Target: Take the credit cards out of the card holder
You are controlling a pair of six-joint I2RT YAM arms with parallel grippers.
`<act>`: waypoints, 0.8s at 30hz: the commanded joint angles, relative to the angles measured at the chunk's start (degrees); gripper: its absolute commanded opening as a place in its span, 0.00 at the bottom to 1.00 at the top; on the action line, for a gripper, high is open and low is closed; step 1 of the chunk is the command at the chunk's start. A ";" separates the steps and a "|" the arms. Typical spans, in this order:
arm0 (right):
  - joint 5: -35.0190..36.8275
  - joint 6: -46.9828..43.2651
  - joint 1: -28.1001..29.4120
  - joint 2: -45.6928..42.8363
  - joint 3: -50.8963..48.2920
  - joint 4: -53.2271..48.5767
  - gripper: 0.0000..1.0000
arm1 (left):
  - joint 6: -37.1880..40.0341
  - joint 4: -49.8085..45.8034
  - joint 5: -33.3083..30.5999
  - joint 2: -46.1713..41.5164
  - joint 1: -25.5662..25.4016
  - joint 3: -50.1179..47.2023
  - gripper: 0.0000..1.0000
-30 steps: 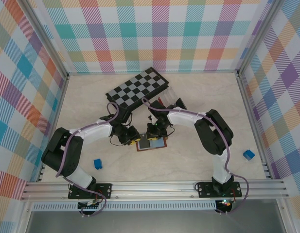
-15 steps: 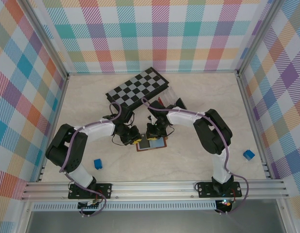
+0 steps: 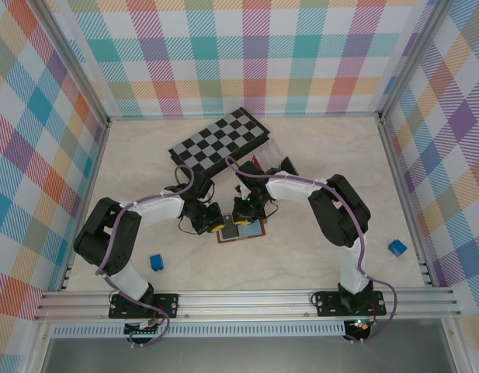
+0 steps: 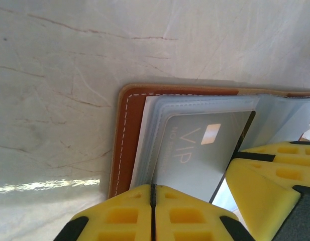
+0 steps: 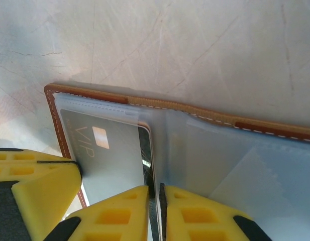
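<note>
i am at the pull-out step: the card holder (image 3: 243, 231) lies open on the desk (image 3: 317, 256) between my arms. my left end effector (image 4: 151, 196) is pinched shut on the grey credit card (image 4: 200, 150), and my right end effector (image 5: 155, 196) is slightly open over a clear sleeve at the fold. next, i judge, comes a flat slide leftward out of the sleeve's edge, where there is room; the chessboard (image 3: 220, 140) sits well behind.

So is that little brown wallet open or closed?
Open: the card holder lies spread flat, its clear sleeves and a grey VIP card showing.
</note>
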 commanded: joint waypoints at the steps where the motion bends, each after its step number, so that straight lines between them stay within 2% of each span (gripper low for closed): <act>1: -1.44 -0.80 -0.34 1.19 0.78 0.38 0.16 | 0.46 -1.99 -2.02 1.06 -0.58 -1.44 0.07; 16: -5.38 -2.06 -0.25 1.07 0.20 2.22 0.15 | 0.55 -1.55 -1.78 1.94 -0.65 -1.80 0.05; 24: -3.41 -2.55 -0.25 -0.93 -0.90 2.44 0.05 | 0.50 -1.77 -1.68 1.61 -0.65 -1.76 0.06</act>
